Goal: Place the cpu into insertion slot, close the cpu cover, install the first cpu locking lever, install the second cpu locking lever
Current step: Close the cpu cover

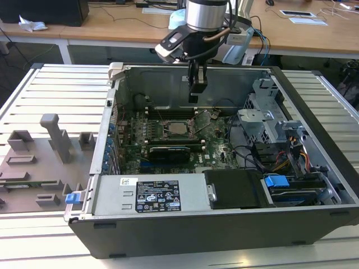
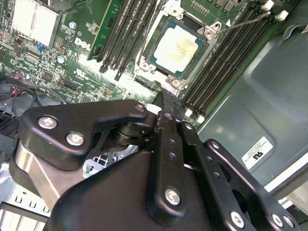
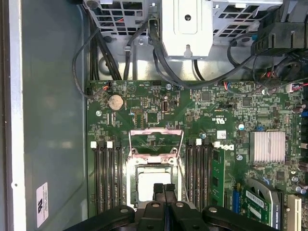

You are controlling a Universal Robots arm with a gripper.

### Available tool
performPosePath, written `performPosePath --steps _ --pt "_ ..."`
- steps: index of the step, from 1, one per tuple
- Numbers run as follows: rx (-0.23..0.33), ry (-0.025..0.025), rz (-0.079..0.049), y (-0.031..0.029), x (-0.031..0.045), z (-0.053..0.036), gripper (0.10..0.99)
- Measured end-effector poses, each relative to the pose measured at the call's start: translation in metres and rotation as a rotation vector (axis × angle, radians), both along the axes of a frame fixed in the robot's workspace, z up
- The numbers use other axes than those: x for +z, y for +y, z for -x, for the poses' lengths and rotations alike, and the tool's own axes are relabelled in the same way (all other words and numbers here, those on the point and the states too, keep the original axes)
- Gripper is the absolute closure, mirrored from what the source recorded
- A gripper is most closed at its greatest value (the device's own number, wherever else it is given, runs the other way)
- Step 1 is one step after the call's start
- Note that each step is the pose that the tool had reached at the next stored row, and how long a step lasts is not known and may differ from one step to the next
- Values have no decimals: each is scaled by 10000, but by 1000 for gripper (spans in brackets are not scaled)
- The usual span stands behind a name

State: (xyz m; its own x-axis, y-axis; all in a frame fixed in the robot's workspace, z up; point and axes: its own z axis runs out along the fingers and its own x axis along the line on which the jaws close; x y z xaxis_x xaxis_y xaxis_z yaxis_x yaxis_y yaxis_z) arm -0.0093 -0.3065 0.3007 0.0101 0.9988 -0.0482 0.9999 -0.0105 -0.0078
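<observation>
The cpu [image 3: 153, 186] lies flat in the insertion slot [image 3: 128, 169] on the green motherboard; its pale top also shows in the second wrist view [image 2: 176, 47] and the exterior view [image 1: 180, 128]. The cpu cover [image 3: 156, 133] is swung open past the slot, and green board shows through its square opening. A thin locking lever [image 2: 246, 19] sticks out beside the socket. My gripper [image 3: 163, 188] hangs above the cpu's edge, apart from it, its two black fingers pressed together and holding nothing. In the exterior view the gripper [image 1: 194, 94] is inside the case, above the board.
Long black memory slots [image 3: 107, 178] flank the socket on both sides. A finned heatsink [image 3: 267, 146], a black card [image 1: 168, 152], cables [image 3: 115, 57] and a drive cage [image 1: 263, 120] stand around it. The case walls [image 1: 168, 84] enclose the board. A grey fixture plate [image 1: 39, 162] lies outside.
</observation>
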Motion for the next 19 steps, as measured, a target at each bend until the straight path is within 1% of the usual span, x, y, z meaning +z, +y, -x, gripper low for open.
performPosePath --steps 19 --pt "0 0 -1 0 -67 -36 980"
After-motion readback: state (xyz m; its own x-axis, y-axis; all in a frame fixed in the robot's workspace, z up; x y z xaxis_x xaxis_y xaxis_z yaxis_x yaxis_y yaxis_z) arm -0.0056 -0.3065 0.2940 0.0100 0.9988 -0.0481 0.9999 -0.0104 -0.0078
